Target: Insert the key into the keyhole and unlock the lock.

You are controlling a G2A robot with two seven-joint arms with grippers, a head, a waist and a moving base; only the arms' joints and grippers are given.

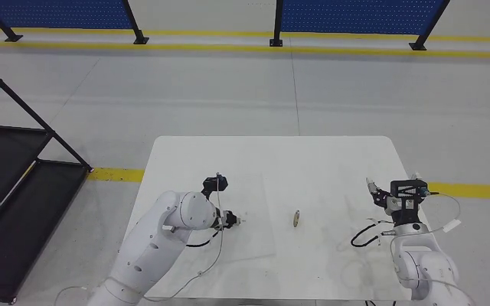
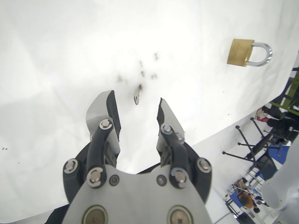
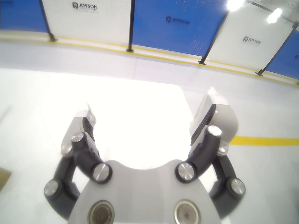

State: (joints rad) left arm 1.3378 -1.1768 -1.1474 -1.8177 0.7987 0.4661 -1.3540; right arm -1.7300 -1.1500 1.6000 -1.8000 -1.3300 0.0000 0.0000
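The white surface (image 1: 321, 168) stands on a pale floor. Nearest the robot, the left tool (image 2: 137, 109) hangs low, jaws released and holding nothing. The key (image 2: 136, 97) lies flat on the surface at the mouth of the gap between them. It looks like thin, light, stiff metal that could slide on the smooth top, so a pinch across its round bow, leaving the blade free, seems best. The dark smudges (image 2: 142, 73) around it are stains, no obstacle. Farther on lies the lock (image 2: 241, 52), its brass body on its narrow side edge and its steel shackle (image 2: 262, 54) apparently closed. It is probably heavier and may skid unless gripped by the body. I cannot see its keyhole. The right tool (image 3: 149, 122) hovers released by the surface's right edge, well apart from the lock. Blue fence panels (image 1: 352, 14) stand beyond.
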